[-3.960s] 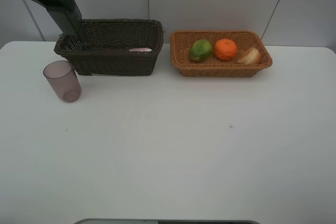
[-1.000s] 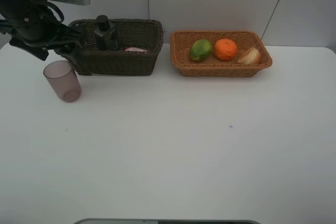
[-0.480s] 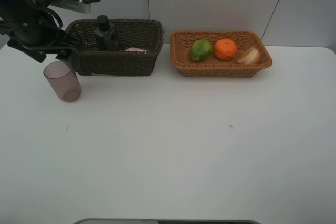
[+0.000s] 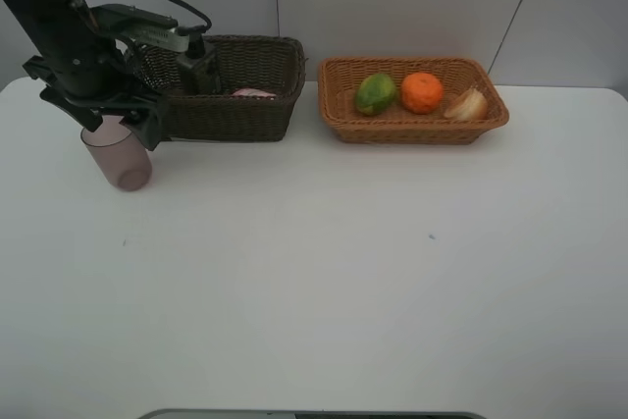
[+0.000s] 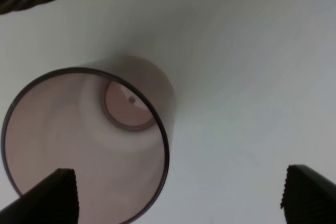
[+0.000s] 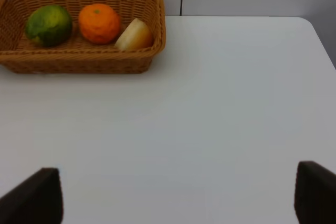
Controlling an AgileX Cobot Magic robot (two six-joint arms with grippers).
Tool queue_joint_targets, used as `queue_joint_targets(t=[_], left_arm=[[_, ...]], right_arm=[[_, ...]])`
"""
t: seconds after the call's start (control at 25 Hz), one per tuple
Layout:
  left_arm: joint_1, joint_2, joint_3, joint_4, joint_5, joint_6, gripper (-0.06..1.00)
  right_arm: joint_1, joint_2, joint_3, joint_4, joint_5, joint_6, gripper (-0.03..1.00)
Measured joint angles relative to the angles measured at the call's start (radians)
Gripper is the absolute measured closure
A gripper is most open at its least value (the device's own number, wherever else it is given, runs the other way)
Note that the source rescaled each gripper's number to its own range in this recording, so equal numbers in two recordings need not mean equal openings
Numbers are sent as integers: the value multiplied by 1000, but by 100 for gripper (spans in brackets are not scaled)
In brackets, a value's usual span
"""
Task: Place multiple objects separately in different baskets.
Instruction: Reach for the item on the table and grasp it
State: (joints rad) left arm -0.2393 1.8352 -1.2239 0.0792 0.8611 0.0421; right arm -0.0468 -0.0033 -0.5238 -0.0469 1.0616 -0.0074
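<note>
Left wrist view shows you the left pincer [image 5: 178, 195] spread wide directly above the mauve cup [image 5: 86, 142], which stands upright on the counter [image 4: 324, 272] just beside the dark basket [image 4: 231, 95].

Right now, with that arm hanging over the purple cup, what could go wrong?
The open left jaws sit off-centre over the cup, so one finger could strike the rim and tip the cup over.

The dark basket stands right beside the cup, so the arm might bump or shift it.
</note>
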Motion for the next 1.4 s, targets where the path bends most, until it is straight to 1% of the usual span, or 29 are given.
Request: queue_joint_targets(t=[0.44, 0.76, 0.92, 1.0, 1.04, 1.08, 1.12, 1.16, 1.24, 1.32, 1.36, 1.4], left_arm=[[0, 102, 0, 0, -68, 9, -6], [0, 140, 0, 0, -114, 12, -6], [0, 157, 0, 0, -117, 12, -6], [0, 158, 0, 0, -117, 12, -4], [0, 159, 0, 0, -117, 12, -1], [0, 160, 0, 0, -117, 12, 3], [0, 160, 0, 0, -117, 12, 11], [0, 160, 0, 0, -117, 12, 23], [0, 160, 0, 0, -115, 12, 52], [0, 160, 0, 0, -106, 12, 83], [0, 160, 0, 0, -101, 12, 91], [0, 160, 0, 0, -98, 12, 94]], right_arm=[[0, 0, 0, 0, 0, 0, 9], [0, 0, 0, 0, 0, 0, 9], [0, 0, 0, 0, 0, 0, 9], [0, 0, 0, 0, 0, 0, 9], [0, 0, 0, 0, 0, 0, 9], [0, 0, 0, 0, 0, 0, 9], [0, 0, 0, 0, 0, 0, 9], [0, 0, 0, 0, 0, 0, 9], [0, 0, 0, 0, 0, 0, 9], [0, 0, 0, 0, 0, 0, 9], [0, 0, 0, 0, 0, 0, 9], [0, 0, 0, 0, 0, 0, 9]])
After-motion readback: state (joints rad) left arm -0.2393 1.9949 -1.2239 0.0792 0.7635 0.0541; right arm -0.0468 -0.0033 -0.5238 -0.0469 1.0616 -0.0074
